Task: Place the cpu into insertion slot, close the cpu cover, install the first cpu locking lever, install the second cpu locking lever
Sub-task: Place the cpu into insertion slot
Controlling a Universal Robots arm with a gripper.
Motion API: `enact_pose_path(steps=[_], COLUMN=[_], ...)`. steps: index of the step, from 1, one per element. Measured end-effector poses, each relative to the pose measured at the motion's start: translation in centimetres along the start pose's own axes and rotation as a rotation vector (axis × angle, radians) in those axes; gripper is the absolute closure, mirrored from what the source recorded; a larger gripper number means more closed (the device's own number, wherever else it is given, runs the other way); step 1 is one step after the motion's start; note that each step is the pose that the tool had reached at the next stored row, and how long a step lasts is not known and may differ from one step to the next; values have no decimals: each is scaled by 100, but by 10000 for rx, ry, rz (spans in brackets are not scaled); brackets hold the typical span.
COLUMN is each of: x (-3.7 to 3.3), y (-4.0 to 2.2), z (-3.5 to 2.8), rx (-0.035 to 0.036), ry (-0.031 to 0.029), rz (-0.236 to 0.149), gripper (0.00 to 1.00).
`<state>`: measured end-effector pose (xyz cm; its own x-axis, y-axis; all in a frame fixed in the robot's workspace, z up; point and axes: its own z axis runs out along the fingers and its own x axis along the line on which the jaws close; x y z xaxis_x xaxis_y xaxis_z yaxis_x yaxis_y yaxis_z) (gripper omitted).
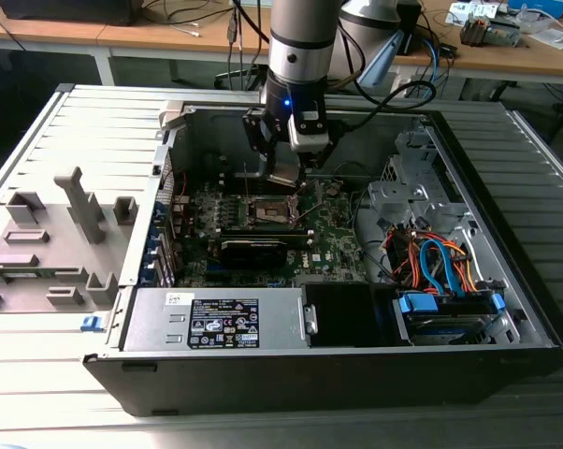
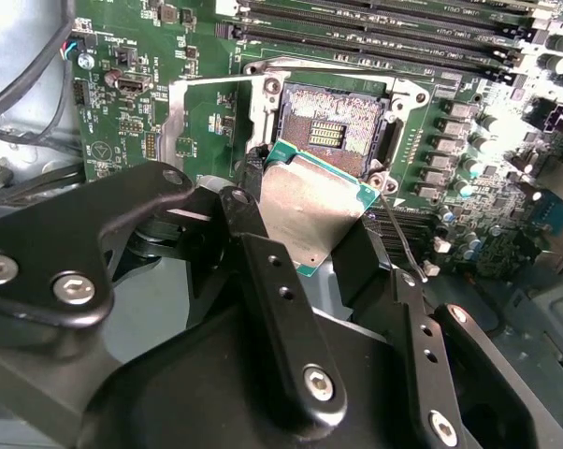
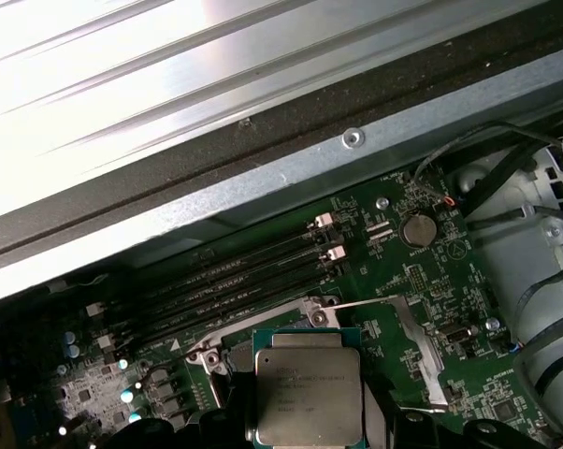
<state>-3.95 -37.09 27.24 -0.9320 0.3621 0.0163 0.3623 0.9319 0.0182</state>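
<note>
Claw (image 2: 305, 238): clamped on the chip (image 2: 314, 206), held tilted beside the socket (image 2: 333, 131)
Done: nothing seated yet
Left: chip, cover (image 2: 180, 122), levers (image 2: 400, 238) — all

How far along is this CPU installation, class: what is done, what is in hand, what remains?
Nothing is finished yet. In hand: the gripper is shut on the cpu, holding it tilted close to the insertion slot, whose pin field lies bare. The cpu cover is swung open beside the slot. Left: seating the cpu, closing the cover and both lever steps.
</note>
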Motion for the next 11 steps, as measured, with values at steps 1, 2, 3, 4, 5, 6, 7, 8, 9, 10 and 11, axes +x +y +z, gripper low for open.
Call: enact_pose_path(steps=[1, 2, 3, 4, 5, 6, 7, 8, 9, 10, 11], x=[0, 0, 0, 0, 0, 0, 0, 0, 0, 0, 0], y=[0, 0, 0, 0, 0, 0, 0, 0, 0, 0, 0], z=[1, 2, 3, 3, 4, 6, 6, 7, 8, 9, 9], rx=[0, 0, -1, -1, -1, -1, -2, -2, -2, -2, -2], ry=[0, 0, -1, -1, -1, -2, -2, -2, -2, -2, -2], rz=[12, 32, 47, 58, 73, 93, 104, 113, 126, 137, 149], gripper=[45, 45, 45, 45, 45, 45, 45, 45, 45, 45, 45])
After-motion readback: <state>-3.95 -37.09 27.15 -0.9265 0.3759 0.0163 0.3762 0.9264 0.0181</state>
